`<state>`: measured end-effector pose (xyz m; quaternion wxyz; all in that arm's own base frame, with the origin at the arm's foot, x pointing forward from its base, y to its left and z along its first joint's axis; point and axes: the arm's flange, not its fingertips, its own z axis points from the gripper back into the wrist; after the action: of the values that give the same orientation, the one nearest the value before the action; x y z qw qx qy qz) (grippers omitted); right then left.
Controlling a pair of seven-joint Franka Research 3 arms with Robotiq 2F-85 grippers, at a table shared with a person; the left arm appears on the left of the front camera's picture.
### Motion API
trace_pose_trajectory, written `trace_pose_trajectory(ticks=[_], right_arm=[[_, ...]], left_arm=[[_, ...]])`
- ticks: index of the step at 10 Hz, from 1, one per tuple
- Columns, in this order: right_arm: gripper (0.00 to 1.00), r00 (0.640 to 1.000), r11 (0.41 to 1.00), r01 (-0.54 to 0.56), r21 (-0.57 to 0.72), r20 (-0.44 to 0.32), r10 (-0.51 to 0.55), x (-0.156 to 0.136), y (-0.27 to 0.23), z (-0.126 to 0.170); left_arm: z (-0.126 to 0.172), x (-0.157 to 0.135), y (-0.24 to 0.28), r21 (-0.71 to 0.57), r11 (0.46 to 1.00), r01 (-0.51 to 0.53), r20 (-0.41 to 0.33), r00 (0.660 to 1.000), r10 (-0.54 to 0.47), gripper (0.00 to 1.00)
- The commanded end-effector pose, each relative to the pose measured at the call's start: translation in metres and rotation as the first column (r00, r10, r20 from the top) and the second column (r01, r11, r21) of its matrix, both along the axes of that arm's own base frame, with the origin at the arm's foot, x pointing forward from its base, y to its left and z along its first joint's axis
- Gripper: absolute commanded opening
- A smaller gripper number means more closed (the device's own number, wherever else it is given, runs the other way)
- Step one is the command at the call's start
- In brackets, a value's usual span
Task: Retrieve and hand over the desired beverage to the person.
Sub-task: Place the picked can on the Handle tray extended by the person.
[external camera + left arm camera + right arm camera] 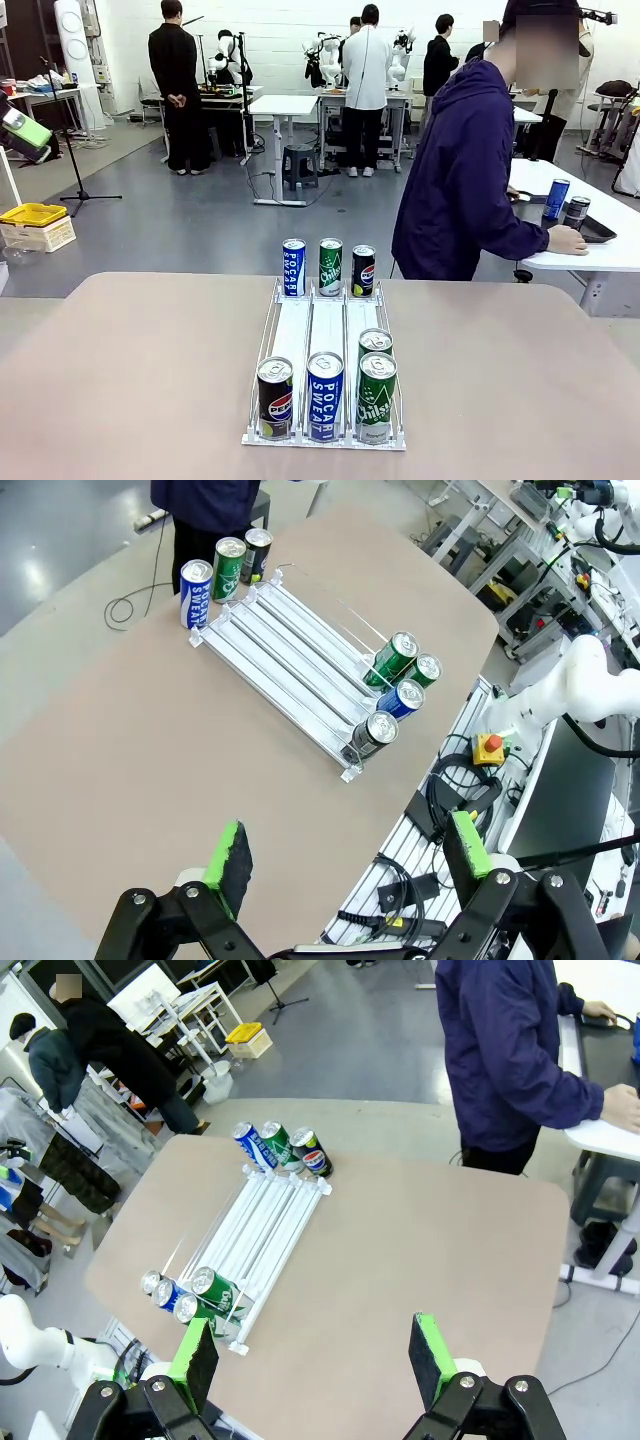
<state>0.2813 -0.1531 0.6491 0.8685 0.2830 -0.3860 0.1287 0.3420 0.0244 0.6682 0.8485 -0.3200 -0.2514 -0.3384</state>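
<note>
grey glossy floor (pixel 200 220) under a white back wall (pixel 280 30) — white lab tables (pixel 283 105) along it, a dark stool (pixel 299 165) beneath one, a yellow tray (pixel 33 214) on a box at left, a stand (pixel 76 160) nearby.

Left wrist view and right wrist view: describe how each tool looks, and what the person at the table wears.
The left tool has a black linked frame with round silver bolt heads and two black fingers faced with bright green pads. The right tool is built the same: black links, silver bolts, green pads. The person wears a dark purple-blue hooded jacket with long sleeves.
</note>
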Motion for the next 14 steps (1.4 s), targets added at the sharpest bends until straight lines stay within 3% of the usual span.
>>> trace_pose_trajectory(ticks=[1,14], right_arm=[[1.00,1.000,0.999,-0.021,0.026,0.015,0.020,0.0017,0.0006,-0.0012],[1.00,1.000,0.999,-0.021,0.026,0.015,0.020,0.0017,0.0006,-0.0012]], left_arm=[[-0.0020,0.0018,0.0005,-0.018,1.000,0.018,0.025,1.000,-0.017,1.00],[-0.0020,0.0018,0.0005,-0.018,1.000,0.018,0.025,1.000,-0.017,1.00]])
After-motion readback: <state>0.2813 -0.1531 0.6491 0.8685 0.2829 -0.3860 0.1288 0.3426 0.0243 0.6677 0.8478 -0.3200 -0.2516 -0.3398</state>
